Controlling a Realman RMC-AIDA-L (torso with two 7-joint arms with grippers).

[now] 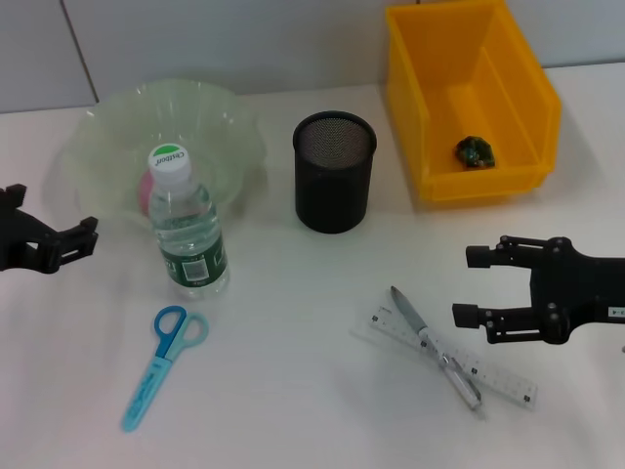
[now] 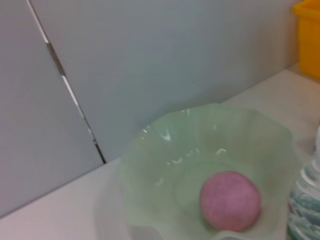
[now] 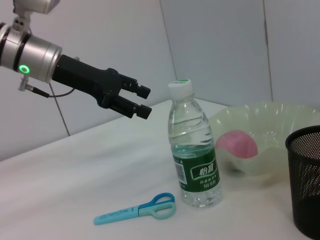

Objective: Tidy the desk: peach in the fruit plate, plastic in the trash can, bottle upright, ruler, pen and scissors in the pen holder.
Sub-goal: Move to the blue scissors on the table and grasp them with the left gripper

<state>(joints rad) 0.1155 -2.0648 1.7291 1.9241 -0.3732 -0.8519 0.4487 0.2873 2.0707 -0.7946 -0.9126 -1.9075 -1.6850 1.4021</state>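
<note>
The pink peach (image 1: 144, 191) lies in the green fruit plate (image 1: 107, 137), half hidden behind the upright water bottle (image 1: 188, 234). Crumpled green plastic (image 1: 476, 151) lies in the yellow bin (image 1: 430, 107). Blue scissors (image 1: 164, 354) lie in front of the bottle. A silver pen (image 1: 420, 327) lies across the clear ruler (image 1: 503, 379). The black mesh pen holder (image 1: 335, 171) stands in the middle. My right gripper (image 1: 467, 286) is open and empty, just right of the pen and ruler. My left gripper (image 1: 90, 237) is open and empty, left of the bottle; it also shows in the right wrist view (image 3: 145, 101).
In the left wrist view the peach (image 2: 231, 201) sits in the plate (image 2: 165, 165), against the grey back wall. In the right wrist view the bottle (image 3: 192, 150), scissors (image 3: 140, 210) and pen holder (image 3: 305, 180) stand on the white table.
</note>
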